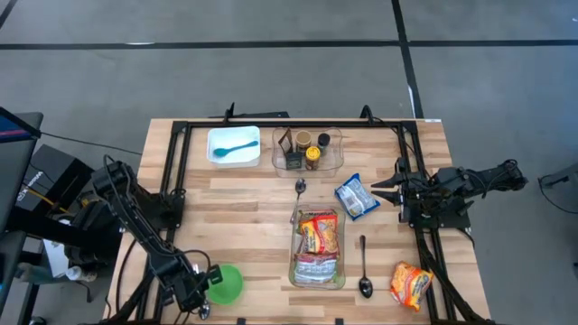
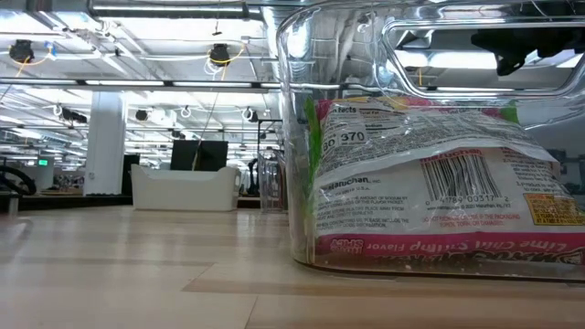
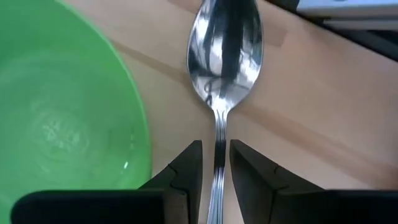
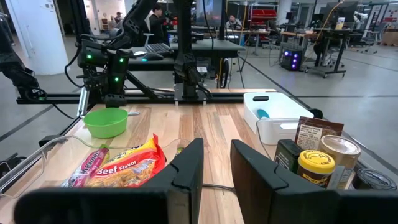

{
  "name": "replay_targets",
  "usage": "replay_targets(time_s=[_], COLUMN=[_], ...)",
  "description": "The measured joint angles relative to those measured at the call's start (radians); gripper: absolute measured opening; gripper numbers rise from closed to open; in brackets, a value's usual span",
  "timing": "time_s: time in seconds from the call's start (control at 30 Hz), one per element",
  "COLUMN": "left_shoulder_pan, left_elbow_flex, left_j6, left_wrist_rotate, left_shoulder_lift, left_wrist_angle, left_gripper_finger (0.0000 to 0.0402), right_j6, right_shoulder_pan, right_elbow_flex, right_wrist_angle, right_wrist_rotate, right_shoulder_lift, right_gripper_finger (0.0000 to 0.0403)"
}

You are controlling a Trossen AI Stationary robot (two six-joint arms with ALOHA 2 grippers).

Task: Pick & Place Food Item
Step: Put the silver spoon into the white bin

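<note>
My left gripper (image 1: 200,302) is at the table's near left corner, partly open around a metal spoon (image 3: 222,56) right beside a green bowl (image 1: 226,283). A clear container (image 1: 318,246) at the table's middle holds noodle packs (image 2: 439,183). A blue-white food packet (image 1: 356,197) lies flat just in front of my right gripper (image 1: 377,192). That gripper hovers level at the right side, with a narrow gap between its fingers (image 4: 186,162) and nothing in it. An orange noodle pack (image 1: 411,283) lies at the near right. My left gripper straddles the spoon's handle (image 3: 219,149) with its two fingers, just behind the spoon's bowl. The fingers slant steeply down from above and lie along the handle. The spoon's bowl sticks out past the fingertips beside the green bowl's rim (image 3: 140,124). Whether it touches the table I cannot tell.
A white tray with a blue spoon (image 1: 233,144) and a clear tray of jars (image 1: 307,149) stand at the far edge. A second spoon (image 1: 364,271) lies right of the container, and a small one (image 1: 300,187) lies beyond it. Black frame rails (image 1: 176,171) run along both sides.
</note>
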Motion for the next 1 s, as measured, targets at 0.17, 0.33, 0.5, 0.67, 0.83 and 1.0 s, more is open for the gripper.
replay_targets(time_s=[0.17, 0.33, 0.5, 0.67, 0.83, 1.0], left_shoulder_pan=[0.000, 0.000, 0.000, -0.001, -0.003, -0.004], left_elbow_flex=[-0.011, -0.011, -0.011, -0.008, -0.007, -0.007], left_j6=[0.007, 0.024, 0.032, 0.032, 0.032, 0.031], left_wrist_rotate=[0.000, -0.006, -0.009, -0.008, -0.010, -0.010], left_shoulder_lift=[0.000, 0.000, 0.000, 0.013, 0.024, 0.020], left_wrist_angle=[0.007, 0.006, 0.006, 0.008, 0.009, 0.008], left_gripper_finger=[0.0076, 0.0076, 0.0076, 0.0076, 0.0076, 0.0076], right_j6=[0.000, 0.000, 0.000, 0.000, 0.000, 0.000], right_shoulder_pan=[0.000, 0.000, 0.000, 0.000, 0.000, 0.001], right_elbow_flex=[0.000, 0.000, 0.000, 0.000, 0.000, 0.000], right_wrist_angle=[0.000, 0.000, 0.000, 0.000, 0.000, 0.000], right_wrist_rotate=[0.000, 0.000, 0.000, 0.000, 0.000, 0.000], right_shoulder_lift=[0.000, 0.000, 0.000, 0.000, 0.000, 0.000], right_gripper_finger=[0.0074, 0.0074, 0.0074, 0.0074, 0.0074, 0.0074])
